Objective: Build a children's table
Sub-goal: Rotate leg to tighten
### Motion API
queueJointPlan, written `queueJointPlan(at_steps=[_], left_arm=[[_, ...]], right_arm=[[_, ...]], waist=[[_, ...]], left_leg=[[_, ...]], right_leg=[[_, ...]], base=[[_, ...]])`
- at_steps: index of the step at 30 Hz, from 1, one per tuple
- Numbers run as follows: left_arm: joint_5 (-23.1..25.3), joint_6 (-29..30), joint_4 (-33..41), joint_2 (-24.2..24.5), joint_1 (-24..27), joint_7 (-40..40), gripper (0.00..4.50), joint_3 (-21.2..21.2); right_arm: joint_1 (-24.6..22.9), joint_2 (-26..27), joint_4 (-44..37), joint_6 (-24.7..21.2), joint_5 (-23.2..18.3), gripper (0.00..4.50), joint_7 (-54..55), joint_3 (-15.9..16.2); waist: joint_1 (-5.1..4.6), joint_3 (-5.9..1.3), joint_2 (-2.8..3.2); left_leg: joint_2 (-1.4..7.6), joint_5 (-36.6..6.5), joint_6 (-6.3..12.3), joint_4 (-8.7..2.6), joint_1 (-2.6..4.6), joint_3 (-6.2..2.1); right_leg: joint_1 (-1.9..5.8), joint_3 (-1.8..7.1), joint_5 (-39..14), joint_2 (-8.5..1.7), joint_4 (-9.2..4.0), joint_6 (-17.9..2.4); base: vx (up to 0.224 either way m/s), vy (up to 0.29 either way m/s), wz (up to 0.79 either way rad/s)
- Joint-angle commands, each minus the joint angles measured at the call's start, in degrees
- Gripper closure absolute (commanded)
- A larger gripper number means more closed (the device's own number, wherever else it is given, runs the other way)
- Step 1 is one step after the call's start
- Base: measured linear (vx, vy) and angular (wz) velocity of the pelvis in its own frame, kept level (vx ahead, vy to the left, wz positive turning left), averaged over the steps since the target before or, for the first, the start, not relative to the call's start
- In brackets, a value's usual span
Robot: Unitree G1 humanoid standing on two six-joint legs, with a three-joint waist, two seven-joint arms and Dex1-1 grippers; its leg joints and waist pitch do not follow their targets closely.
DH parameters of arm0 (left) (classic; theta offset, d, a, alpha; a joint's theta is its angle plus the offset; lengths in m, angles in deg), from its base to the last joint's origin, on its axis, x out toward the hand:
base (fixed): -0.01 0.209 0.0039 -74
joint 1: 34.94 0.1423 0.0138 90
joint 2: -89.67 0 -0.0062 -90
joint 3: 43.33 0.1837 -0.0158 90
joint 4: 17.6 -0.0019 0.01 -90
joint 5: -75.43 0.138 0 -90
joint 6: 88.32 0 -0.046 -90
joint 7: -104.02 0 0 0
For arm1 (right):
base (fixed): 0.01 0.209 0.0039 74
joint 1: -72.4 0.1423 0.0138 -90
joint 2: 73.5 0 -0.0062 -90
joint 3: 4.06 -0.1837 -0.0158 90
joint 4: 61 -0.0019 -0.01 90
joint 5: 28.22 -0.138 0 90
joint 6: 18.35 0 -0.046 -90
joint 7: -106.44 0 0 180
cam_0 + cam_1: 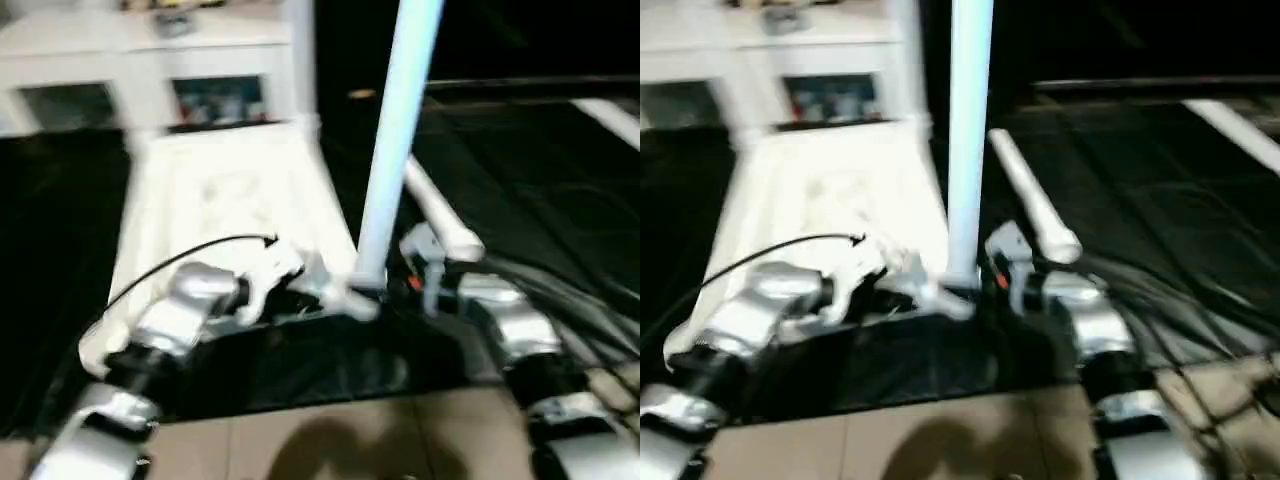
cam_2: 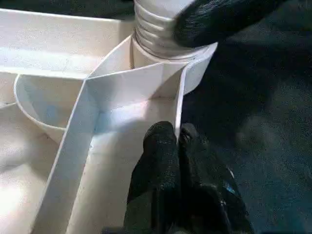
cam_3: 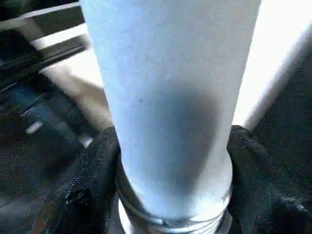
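The table top (image 1: 225, 205) is found lying underside up on a dark floor mat (image 1: 560, 180), its ribbed face exposed and its long side running away from the robot toward a white cabinet (image 1: 150, 60) with glass doors at the back. At the near right corner of the top, a white leg (image 1: 400, 140) is seen standing upright, its threaded lower end seated at the round corner socket (image 2: 195, 68). The right gripper (image 3: 170, 161) is seen grasping this leg low down, one black finger pressed on each side of the tube just above the threads. The left gripper (image 2: 175, 139) is clenched tight, its two black fingers closed on the thin outer wall of the top at the edge, just beside the same socket. A second leg (image 1: 440, 215) is noted lying loose on the mat, just right of the upright one and angled away from the robot. A flat white strip (image 1: 610, 120) is seen lying at the far right, well apart from the top.
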Motion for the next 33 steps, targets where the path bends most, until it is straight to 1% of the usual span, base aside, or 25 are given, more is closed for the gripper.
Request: queueJointPlan(at_steps=[1,2,3,4,6,7,8,9,11,13,14,15,16,17,18,19,22,24,25,26,27,29,30,31,33], left_arm=[[-1.52,4.24,2.89,-4.98,-3.28,10.12,4.5,-4.1],[-1.52,4.24,2.89,-4.98,-3.28,10.12,4.5,-4.1],[-1.45,4.88,3.04,-5.55,-3.43,11.29,4.5,-4.47],[-1.24,6.2,3.57,-7.07,-3.82,14.04,4.5,-5.25],[-0.93,8.08,4.53,-9.27,-4.36,17.89,4.5,-6.16],[-0.77,8.67,5.06,-9.96,-4.45,19.07,4.5,-6.29],[-0.42,8.97,5.61,-10.13,-4.51,19.42,4.5,-5.96],[-0.39,9.0,5.67,-10.11,-4.49,19.4,4.5,-5.92],[-0.09,8.58,6.08,-9.38,-4.12,18.55,4.5,-5.51],[0.12,7.55,6.14,-8.02,-3.55,16.89,4.5,-4.95],[0.05,7.25,6.27,-7.56,-3.31,16.22,4.5,-4.75],[-0.06,7.16,6.38,-7.1,-3.07,15.58,4.5,-4.61],[-0.15,7.07,6.5,-6.53,-2.81,14.82,4.5,-4.44],[-0.15,7.06,6.5,-6.53,-2.81,14.82,4.5,-4.44],[-0.15,6.63,6.59,-5.68,-2.41,13.49,4.5,-4.12],[-0.02,5.84,6.56,-4.64,-2.01,12.12,4.5,-3.64],[-0.01,3.88,5.91,-2.24,-1.4,8.77,4.5,-2.94],[-0.32,2.5,5.36,-0.94,-1.22,6.5,4.5,-2.6],[-0.36,0.83,4.76,0.34,-1.07,4.31,4.5,-2.11],[-0.41,-1.09,4.29,1.41,-0.89,2.13,4.5,-1.58],[-0.58,-2.48,3.88,2.41,-0.72,-0.19,4.5,-1.12],[-0.11,-5.12,3.11,4.41,-0.51,-3.85,4.5,0.31],[-0.11,-5.16,3.09,4.44,-0.5,-3.91,4.5,0.33],[-0.07,-7.31,2.19,5.98,-0.4,-7.05,4.5,1.3],[-0.33,-8.45,1.48,6.66,-0.38,-9.18,4.5,1.61]], right_arm=[[1.96,7.52,6.11,-2.81,0.1,1.76,9.18,1.75],[1.96,7.52,6.11,-2.81,0.1,1.76,9.18,1.75],[2.35,8.23,6.75,-2.94,0.26,1.76,11.0,1.39],[3.77,9.99,8.42,-3.8,0.08,1.76,15.57,-0.15],[5.96,12.18,10.64,-4.79,0.52,1.76,21.45,-1.62],[6.69,12.75,11.43,-4.43,0.98,1.76,23.14,-1.78],[7.32,13.07,12.06,-3.32,1.2,1.76,23.65,-2.07],[7.37,13.12,12.1,-3.12,1.01,1.41,23.31,-2.24],[7.8,13.17,12.41,-2.2,0.03,1.04,21.48,-3.46],[7.84,12.61,12.38,-1.48,-0.16,0.87,20.29,-3.7],[7.71,12.23,12.26,-0.98,-0.03,0.87,19.79,-3.42],[7.54,11.8,12.12,-0.49,0.15,0.87,19.35,-3.18],[7.36,11.34,11.95,0.0,0.32,0.64,18.88,-3.0],[7.36,11.34,11.95,0.01,0.32,0.53,18.88,-3.0],[7.03,10.62,11.44,0.43,0.13,0.53,17.81,-3.32],[6.72,9.8,10.91,0.42,-0.61,0.36,16.39,-4.02],[5.3,7.45,8.58,1.55,-2.5,0.08,10.65,-4.97],[4.26,5.73,7.08,2.6,-2.69,0.04,6.74,-4.58],[3.37,3.96,5.77,2.99,-2.76,0.04,3.39,-4.11],[2.7,2.36,4.77,3.38,-2.66,0.04,0.68,-3.59],[2.19,0.8,3.82,3.79,-2.75,0.04,-2.15,-3.14],[1.73,-1.92,2.33,3.61,-2.97,0.04,-6.48,-2.46],[1.72,-1.97,2.3,3.61,-2.97,0.04,-6.56,-2.45],[1.54,-4.36,0.93,3.47,-3.52,0.04,-10.68,-1.84],[1.59,-5.96,0.3,3.3,-3.57,0.04,-13.63,-1.26]], waist=[[-0.57,-3.48,-0.45],[-0.92,-3.44,-0.41],[-1.22,-3.54,-0.25],[-1.54,-3.65,0.07],[-2.04,-3.58,-0.01],[-2.46,-3.54,0.06],[-2.58,-3.59,-0.19],[-2.66,-3.64,-0.12],[-2.64,-3.77,-0.19],[-2.64,-3.99,-0.06],[-2.61,-4.1,-0.01],[-2.59,-4.3,0.06],[-2.52,-4.39,0.09],[-2.48,-4.42,0.07],[-2.26,-4.61,0.24],[-2.1,-4.76,0.17],[-1.47,-5.04,0.32],[-1.06,-5.14,0.16],[-0.83,-5.11,0.23],[-0.83,-5.11,0.23],[-0.24,-4.89,0.62],[0.36,-4.7,0.44],[0.67,-4.51,0.47],[0.99,-4.37,0.63],[1.51,-4.4,0.58]], left_leg=[[-2.11,-15.19,1.36,-3.71,-0.79,0.69],[-2.2,-15.39,1.35,-3.72,-0.92,0.54],[-2.41,-15.77,1.79,-3.58,-0.96,0.48],[-2.22,-16.18,2.34,-3.68,-0.79,0.28],[-2.12,-16.32,2.32,-3.72,-0.98,0.12],[-2.28,-17.8,2.35,-3.57,-0.68,0.07],[-2.3,-18.11,2.6,-3.48,-0.62,0.09],[-2.34,-18.0,3.09,-3.52,-0.78,0.03],[-2.19,-17.32,3.74,-3.58,-0.92,0.05],[-1.87,-15.22,4.23,-3.76,-1.35,-0.09],[-1.78,-14.63,4.29,-3.73,-1.35,-0.13],[-1.71,-13.09,4.47,-3.63,-1.3,-0.03],[-1.62,-11.85,4.79,-3.56,-1.24,0.04],[-1.65,-11.17,4.98,-3.48,-1.26,0.11],[-1.65,-9.33,5.37,-3.42,-1.32,0.09],[-1.61,-7.5,5.98,-3.34,-1.34,0.1],[-1.39,-4.05,7.45,-3.05,-1.25,0.14],[-1.45,-2.7,8.26,-2.93,-1.36,0.08],[-1.41,-2.87,8.98,-2.84,-1.29,0.19],[-1.41,-2.87,8.98,-2.84,-1.29,0.19],[-1.28,-4.57,8.89,-2.86,-1.19,0.27],[-1.06,-6.84,7.81,-2.98,-0.94,0.5],[-1.01,-8.34,6.9,-3.09,-0.9,0.55],[-1.04,-10.05,6.16,-3.13,-0.85,0.58],[-0.97,-10.81,5.36,-3.07,-0.56,0.67]], right_leg=[[3.43,0.55,-31.86,-1.68,-5.27,-4.81],[3.53,0.26,-32.86,-1.7,-5.44,-4.35],[3.59,-0.13,-34.12,-1.66,-5.92,-3.15],[3.48,-0.22,-32.96,-1.75,-6.12,-3.51],[3.47,-0.41,-31.14,-1.68,-5.94,-4.53],[3.31,-0.84,-31.63,-1.59,-6.23,-4.66],[3.21,-0.87,-31.58,-1.63,-6.33,-4.73],[3.34,-0.88,-30.76,-1.62,-6.25,-5.05],[3.4,-0.59,-28.45,-1.65,-5.92,-5.93],[3.8,-0.19,-23.39,-1.73,-5.01,-8.04],[3.85,-0.09,-21.8,-1.74,-4.73,-8.74],[3.93,0.14,-18.29,-1.76,-4.31,-10.35],[3.97,0.25,-16.1,-1.79,-3.98,-11.6],[3.97,0.3,-15.16,-1.76,-3.9,-12.07],[4.21,0.34,-12.97,-1.82,-3.56,-12.85],[4.33,0.48,-9.93,-1.72,-3.15,-13.67],[4.36,0.7,-3.51,-1.73,-2.28,-15.98],[4.55,0.64,-1.47,-1.64,-2.13,-16.53],[4.39,0.71,-1.36,-1.64,-2.06,-16.72],[4.39,0.71,-1.36,-1.64,-2.06,-16.72],[4.19,0.71,-3.5,-1.72,-2.29,-16.5],[3.96,0.76,-6.2,-1.61,-2.5,-15.81],[3.87,0.76,-8.41,-1.65,-2.6,-15.34],[3.82,0.73,-10.92,-1.63,-2.93,-14.47],[3.52,0.9,-12.02,-1.66,-3.03,-13.89]], base=[[0.0,0.0,0.0],[0.0,0.0,0.0],[0.0,0.0,0.0],[0.0,0.0,0.0],[0.0,0.0,0.0],[0.0,0.0,0.0],[0.0,0.0,0.0],[0.0,0.0,0.0],[0.0,0.0,0.0],[0.0,0.0,0.0],[0.0,0.0,0.0],[0.0,0.0,0.0],[0.0,0.0,0.0],[0.0,0.0,0.0],[0.0,0.0,0.0],[0.0,0.0,0.0],[0.0,0.0,0.0],[0.0,0.0,0.0],[0.0,0.0,0.0],[0.0,0.0,0.0],[0.0,0.0,0.0],[0.0,0.0,0.0],[0.0,0.0,0.0],[0.0,0.0,0.0],[0.0,0.0,0.0]])
